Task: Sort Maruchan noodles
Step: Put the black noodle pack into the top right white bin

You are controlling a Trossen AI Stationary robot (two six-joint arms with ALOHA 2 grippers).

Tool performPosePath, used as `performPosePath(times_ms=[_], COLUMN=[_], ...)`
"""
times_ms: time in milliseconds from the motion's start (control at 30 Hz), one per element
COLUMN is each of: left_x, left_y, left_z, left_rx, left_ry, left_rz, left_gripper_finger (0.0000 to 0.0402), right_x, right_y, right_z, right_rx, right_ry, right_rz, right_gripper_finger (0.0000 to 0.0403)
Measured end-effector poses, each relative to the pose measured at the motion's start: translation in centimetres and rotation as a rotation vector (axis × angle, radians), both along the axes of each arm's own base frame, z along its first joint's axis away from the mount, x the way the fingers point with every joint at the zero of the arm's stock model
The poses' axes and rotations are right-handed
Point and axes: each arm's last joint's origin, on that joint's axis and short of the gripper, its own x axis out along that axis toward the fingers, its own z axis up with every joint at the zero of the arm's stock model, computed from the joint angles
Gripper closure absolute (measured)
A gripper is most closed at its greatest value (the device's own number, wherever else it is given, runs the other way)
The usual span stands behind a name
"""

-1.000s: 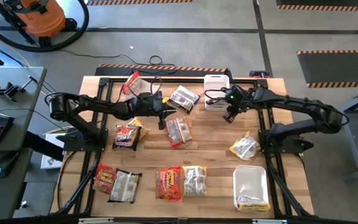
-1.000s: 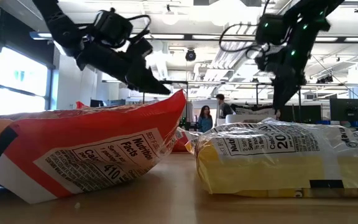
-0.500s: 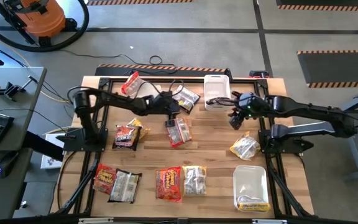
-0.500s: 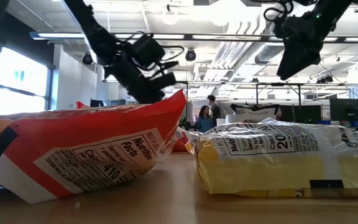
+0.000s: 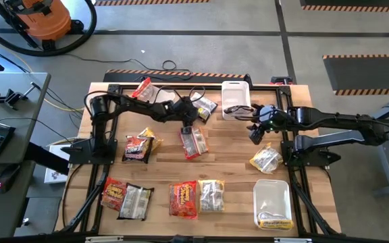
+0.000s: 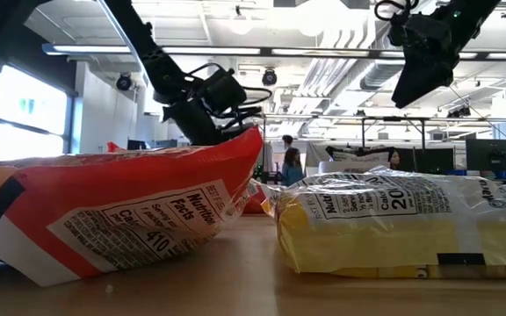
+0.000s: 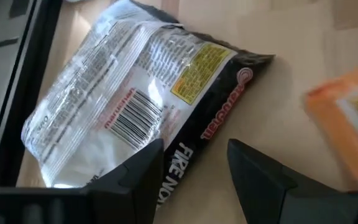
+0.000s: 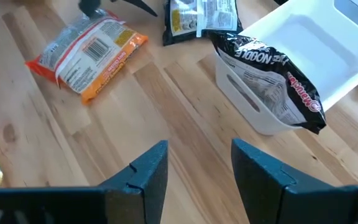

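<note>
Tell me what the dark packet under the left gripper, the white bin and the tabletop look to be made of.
Dark packet: thin glossy plastic film, crinkled, with glare on its clear-silver part. White bin: likely rigid moulded plastic, smooth, with a cut-out handle slot. Tabletop: wood planks, pale with visible grain and seams, low sheen. The left gripper is open above the packet.

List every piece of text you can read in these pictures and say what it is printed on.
"Nutrition Facts", "Calories 410": red packet, low view.
"20": yellow packet, low view; other print partly readable.
"FIRE", "maruchan": dark packet ahead of the open left gripper.
"NOODLE": dark packet draped over the white bin, beyond the open right gripper.
High view: packet print too small.
</note>
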Motion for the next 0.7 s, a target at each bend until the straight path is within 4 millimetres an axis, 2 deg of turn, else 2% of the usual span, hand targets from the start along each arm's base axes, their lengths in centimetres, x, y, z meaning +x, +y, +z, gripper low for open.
performPosePath(times_ms=[133,267,367,600,700], left_x=[0.21,0.15,0.13,-0.16,-0.37], left_y=[0.13,0.13,0.16,0.51,0.57], left_z=[0.27,0.25,0.24,0.13,0.06], left_rx=[0.006,0.015,0.024,0.05,0.06], left_ry=[-0.013,0.001,0.007,0.043,0.075], left_rz=[0.012,0.009,0.006,-0.013,-0.034], left_gripper_finger=[0.0233,0.0254,0.0286,0.0387,0.0396], right_x=[0.05,0.08,0.09,0.11,0.11], right_y=[-0.01,-0.01,-0.01,-0.01,-0.01], right_z=[0.03,0.05,0.06,0.08,0.08], right_rx=[0.0,0.0,-0.001,0.0,0.0], right_ry=[-0.006,-0.009,-0.011,-0.014,-0.014], right_rz=[0.0,0.0,0.0,0.0,0.001], right_gripper_finger=[0.0244,0.0244,0.0244,0.0244,0.0244])
